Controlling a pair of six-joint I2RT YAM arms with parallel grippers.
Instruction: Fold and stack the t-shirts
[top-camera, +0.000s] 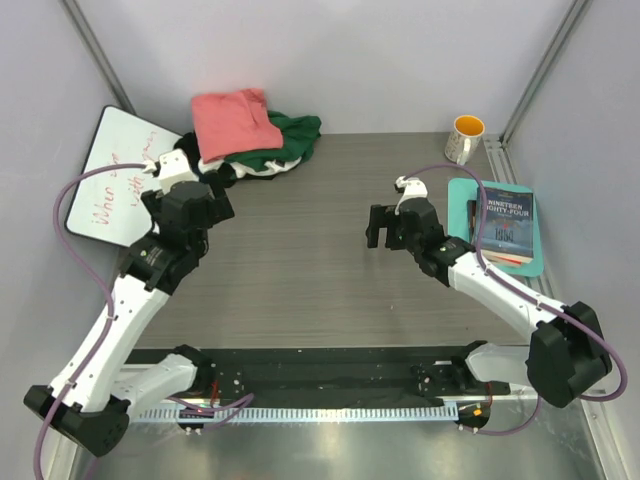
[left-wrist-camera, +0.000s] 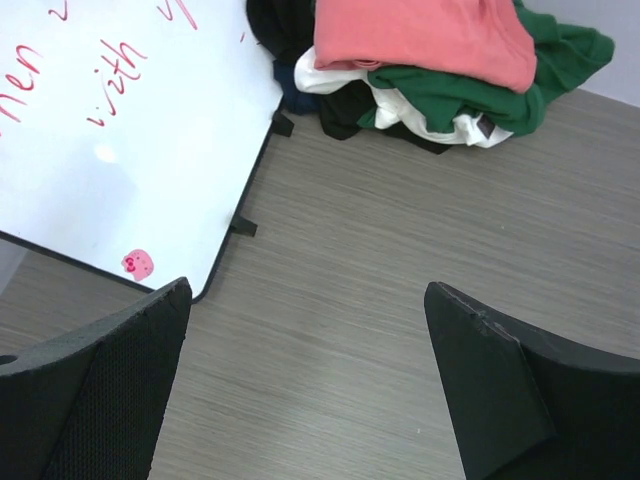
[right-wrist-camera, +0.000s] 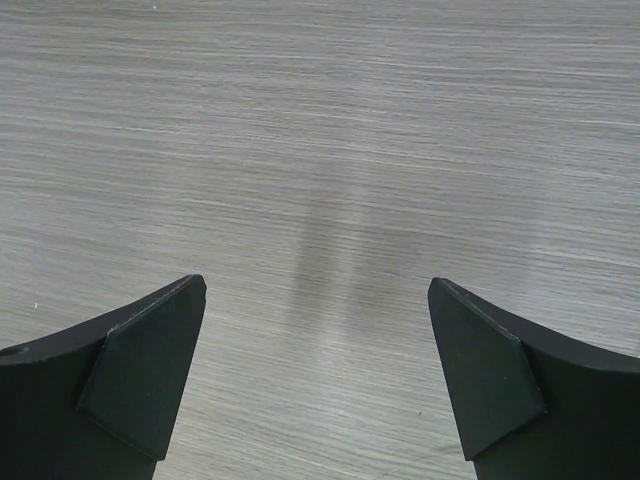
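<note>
The t-shirts lie in a loose pile at the back left of the table. A salmon-pink shirt (top-camera: 235, 122) sits on top, with a dark green one (top-camera: 288, 138) under it. The left wrist view shows the pink shirt (left-wrist-camera: 420, 40) over the green shirt (left-wrist-camera: 470, 95), with white cloth (left-wrist-camera: 330, 80) and black cloth (left-wrist-camera: 345, 112) beneath. My left gripper (top-camera: 212, 206) is open a short way in front of the pile, and its fingertip gap (left-wrist-camera: 308, 290) holds only bare table. My right gripper (top-camera: 384, 228) is open over the table's middle right, with nothing in its gap (right-wrist-camera: 318, 285).
A white board with red writing (top-camera: 120, 178) leans at the left beside the pile, its edge (left-wrist-camera: 250, 190) near my left fingers. At the back right stands a mug (top-camera: 466, 138). A book (top-camera: 507, 228) lies on a teal tray (top-camera: 536, 268). Grey walls close in three sides.
</note>
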